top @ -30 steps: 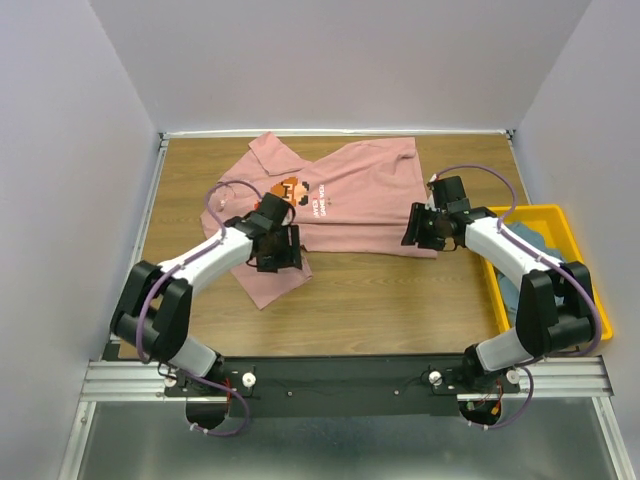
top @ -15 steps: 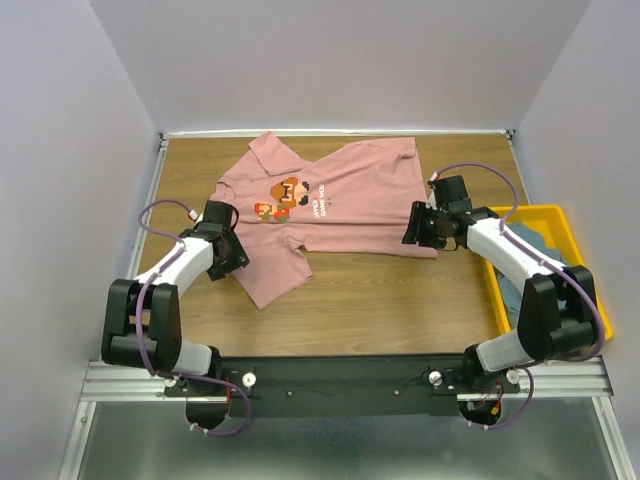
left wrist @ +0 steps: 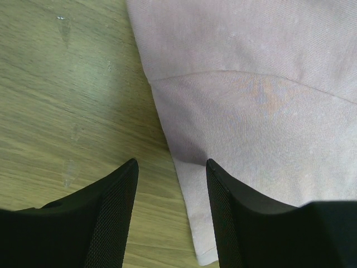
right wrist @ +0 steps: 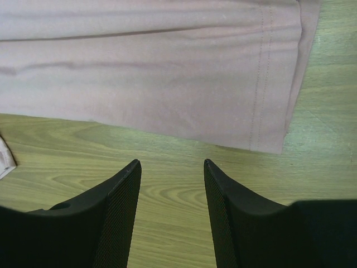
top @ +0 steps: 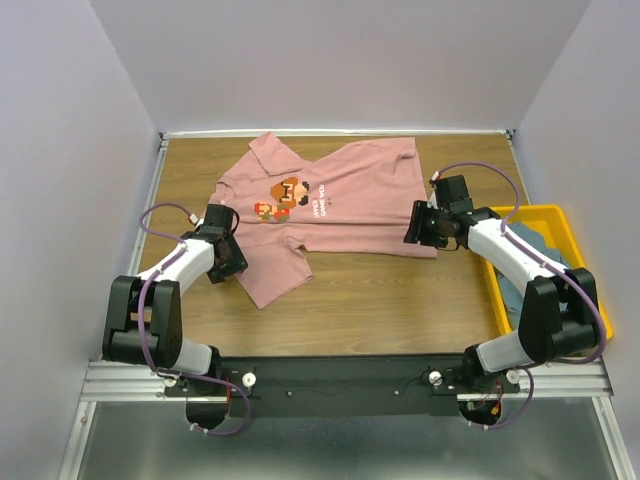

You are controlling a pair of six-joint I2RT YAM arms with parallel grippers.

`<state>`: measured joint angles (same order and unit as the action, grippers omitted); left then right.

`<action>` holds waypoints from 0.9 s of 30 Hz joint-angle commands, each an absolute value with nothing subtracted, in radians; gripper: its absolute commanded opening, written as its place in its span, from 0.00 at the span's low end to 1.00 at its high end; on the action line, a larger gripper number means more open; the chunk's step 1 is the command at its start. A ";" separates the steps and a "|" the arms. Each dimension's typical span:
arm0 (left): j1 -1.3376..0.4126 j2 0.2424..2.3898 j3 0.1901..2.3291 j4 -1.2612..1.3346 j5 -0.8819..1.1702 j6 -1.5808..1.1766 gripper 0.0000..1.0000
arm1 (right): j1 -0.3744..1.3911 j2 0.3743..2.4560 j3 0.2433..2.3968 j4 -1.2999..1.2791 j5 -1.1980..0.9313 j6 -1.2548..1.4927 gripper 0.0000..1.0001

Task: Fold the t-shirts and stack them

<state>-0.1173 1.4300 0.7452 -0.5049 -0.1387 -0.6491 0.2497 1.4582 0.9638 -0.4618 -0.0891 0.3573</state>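
The left gripper [top: 230, 260] was seen low over the worktop [top: 400, 290] toward its left edge. It was set at the left border of a flap of the pink shirt [top: 340, 200] that reached toward the near edge. In the left wrist view its fingers [left wrist: 111, 206] were held apart, with the border of the shirt [left wrist: 251, 111] running between them: bare wood on one side, cloth on the other. Nothing was clamped.

The right gripper [top: 415, 228] was held toward the right edge. In the right wrist view its fingers [right wrist: 114, 206] were likewise parted, over bare wood just short of the stitched hem corner of the shirt [right wrist: 156, 72]. No cloth was gripped.

Against the right edge a yellow bin [top: 590, 290] was placed, and the blue-grey shirt [top: 532, 248] was bundled inside it, partly hidden by the right arm.

The pink shirt was spread print-up across the far half of the worktop, from near the left gripper to the right gripper. Its upper border was drawn close to the far edge. It was creased but not folded into a neat shape.
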 commanded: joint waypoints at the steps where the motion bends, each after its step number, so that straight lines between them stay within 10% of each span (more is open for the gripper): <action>1: -0.120 1.416 0.736 -0.526 -0.134 -0.664 0.60 | 0.252 1.428 0.965 -0.469 -0.055 0.348 0.56; 27: -0.256 1.502 0.785 -0.637 -0.218 -0.727 0.48 | 0.252 1.404 0.930 -0.446 -0.020 0.348 0.56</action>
